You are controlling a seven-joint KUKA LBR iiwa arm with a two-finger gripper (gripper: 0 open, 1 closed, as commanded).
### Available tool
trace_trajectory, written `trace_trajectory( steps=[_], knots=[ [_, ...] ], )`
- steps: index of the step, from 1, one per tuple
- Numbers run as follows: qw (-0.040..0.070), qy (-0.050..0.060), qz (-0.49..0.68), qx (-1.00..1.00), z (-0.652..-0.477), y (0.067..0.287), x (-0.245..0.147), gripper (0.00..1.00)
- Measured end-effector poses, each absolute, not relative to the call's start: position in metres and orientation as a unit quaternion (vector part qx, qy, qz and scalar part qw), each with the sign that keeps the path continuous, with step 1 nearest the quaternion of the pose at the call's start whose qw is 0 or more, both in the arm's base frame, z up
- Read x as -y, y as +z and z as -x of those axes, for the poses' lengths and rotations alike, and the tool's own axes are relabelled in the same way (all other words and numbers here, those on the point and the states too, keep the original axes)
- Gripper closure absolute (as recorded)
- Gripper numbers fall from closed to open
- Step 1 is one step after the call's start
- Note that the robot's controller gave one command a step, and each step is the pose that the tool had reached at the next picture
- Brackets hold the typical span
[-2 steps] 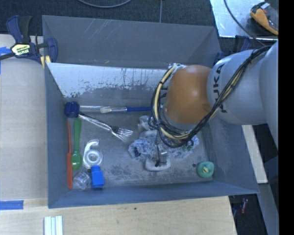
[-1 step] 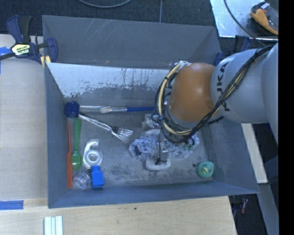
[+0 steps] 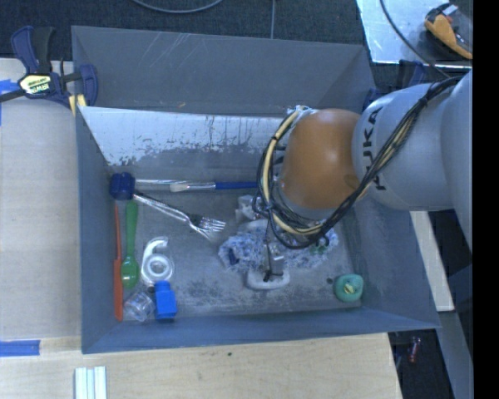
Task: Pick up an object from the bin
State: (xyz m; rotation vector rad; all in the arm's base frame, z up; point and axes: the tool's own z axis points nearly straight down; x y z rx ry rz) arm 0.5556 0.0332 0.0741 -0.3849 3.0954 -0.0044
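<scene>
The crumpled blue-and-white cloth [image 3: 239, 252] lies bunched on the bin's [image 3: 233, 73] grey metal floor, right of centre. My hand [image 3: 270, 271] is down at its near edge, over a pale rounded piece [image 3: 262, 283] that I cannot make out. My smooth orange wrist cover [image 3: 316, 160] and looped cables hide much of the hand, so I cannot tell whether it is wide or narrow, or whether it holds anything. To the right, near the front wall, sits a small round green knob [image 3: 348, 287]. To the left lies a shiny metal fork [image 3: 183, 214], and behind it a long tool with a blue round end [image 3: 121, 186] along the back wall. Along the left wall lie a green plastic spoon [image 3: 130, 241] and a thin orange stick [image 3: 117, 264]. A white ring-shaped piece [image 3: 156, 264], a blue block [image 3: 165, 300] and some clear crinkled plastic [image 3: 136, 308] sit beside them.
</scene>
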Motion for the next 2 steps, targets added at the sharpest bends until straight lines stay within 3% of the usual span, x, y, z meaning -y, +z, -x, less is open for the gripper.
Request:
trace_trajectory(
  steps=[1,2],
  knots=[
    [0.013,0.002,0.069,-0.998,-0.5611,0.0762,-0.0236,1.00],
    [0.013,0.002,0.069,-0.998,-0.5610,0.0763,-0.0236,1.00]
  ],
)
